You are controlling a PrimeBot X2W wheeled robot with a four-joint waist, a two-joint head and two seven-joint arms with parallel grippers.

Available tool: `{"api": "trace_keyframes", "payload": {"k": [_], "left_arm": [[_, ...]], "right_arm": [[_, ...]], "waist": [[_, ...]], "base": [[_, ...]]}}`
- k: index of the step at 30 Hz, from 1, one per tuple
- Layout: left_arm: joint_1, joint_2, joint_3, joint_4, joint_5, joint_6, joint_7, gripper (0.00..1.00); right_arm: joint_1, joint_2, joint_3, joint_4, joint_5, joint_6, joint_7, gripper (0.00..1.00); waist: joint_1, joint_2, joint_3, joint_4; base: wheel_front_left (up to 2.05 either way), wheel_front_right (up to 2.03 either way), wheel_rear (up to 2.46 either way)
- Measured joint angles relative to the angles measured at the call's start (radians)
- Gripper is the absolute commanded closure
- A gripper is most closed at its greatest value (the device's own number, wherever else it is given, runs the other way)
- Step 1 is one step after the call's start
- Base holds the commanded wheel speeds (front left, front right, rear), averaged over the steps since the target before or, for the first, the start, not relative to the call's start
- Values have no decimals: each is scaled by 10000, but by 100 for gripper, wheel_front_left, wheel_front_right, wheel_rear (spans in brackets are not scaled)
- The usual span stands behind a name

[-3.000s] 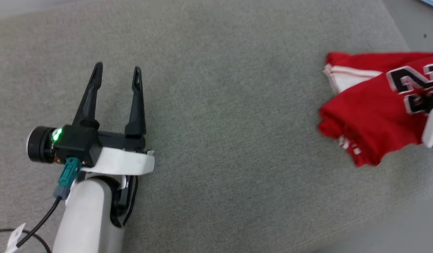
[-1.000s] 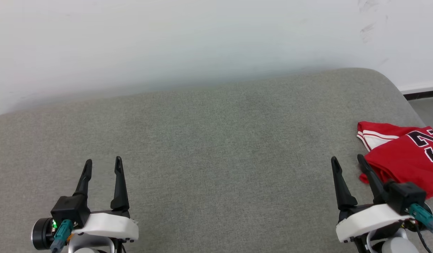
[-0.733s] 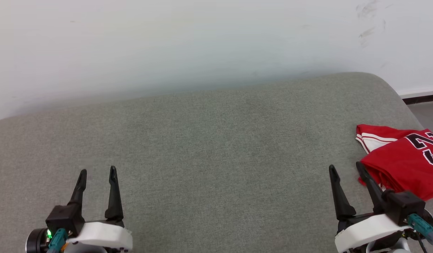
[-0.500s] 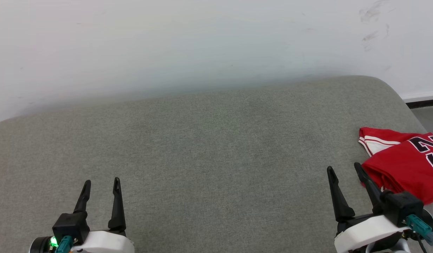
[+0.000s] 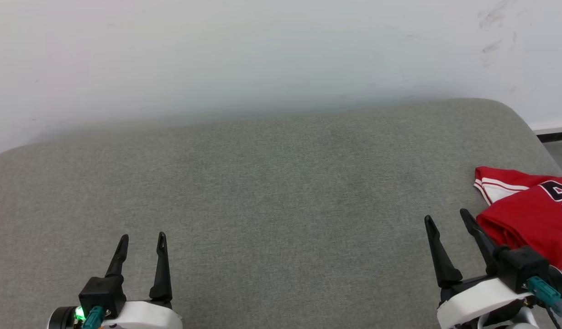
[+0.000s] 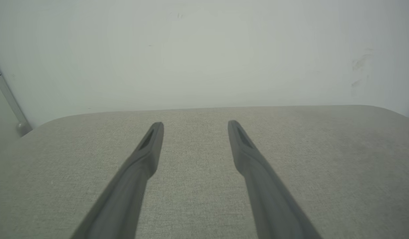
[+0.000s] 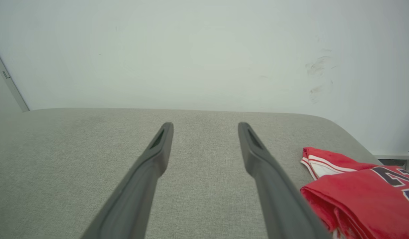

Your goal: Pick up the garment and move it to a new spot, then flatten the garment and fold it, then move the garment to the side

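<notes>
The garment (image 5: 532, 224), red with a white red-striped sleeve and black number print, lies folded near the right end of the grey cushioned surface (image 5: 281, 183); its right part runs off the head view. My right gripper (image 5: 446, 219) stands open just left of it, apart from the cloth. In the right wrist view the garment (image 7: 357, 189) lies to the right of the open right gripper (image 7: 206, 127). At the lower left of the head view my left gripper (image 5: 141, 238) is open over bare fabric, and the left wrist view shows the left gripper (image 6: 195, 125) with nothing between its fingers.
A white wall (image 5: 262, 55) rises behind the cushion's far edge. The cushion's rounded right corner (image 5: 513, 114) drops to a floor with a dark baseboard (image 5: 557, 133). A pale door frame (image 6: 8, 99) stands at the left.
The head camera has tilted up from the cushion to the wall, then drifted slightly. Both grippers now rest low in view, open; the garment lies still where the right gripper left it.
</notes>
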Motion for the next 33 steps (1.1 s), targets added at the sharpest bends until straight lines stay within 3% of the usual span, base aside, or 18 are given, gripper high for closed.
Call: {"api": "trace_keyframes", "payload": {"k": [26,27,33], "left_arm": [[-248,-190,-211,-548,-56,188,2,0],[-246,-194,-213,-535,-56,201,2,100],[-47,-222,-132,-31,-460,173,234,100]], "right_arm": [[-871,-138,-2,656,267,0,-437,0],[-869,-132,-4,681,265,0,-435,100],[-500,-82,6,1062,646,2,-328,100]], "waist": [[1,0,585,434],[1,0,588,436],[1,0,583,451]], "base": [[0,0,0],[0,0,0],[0,0,0]]}}
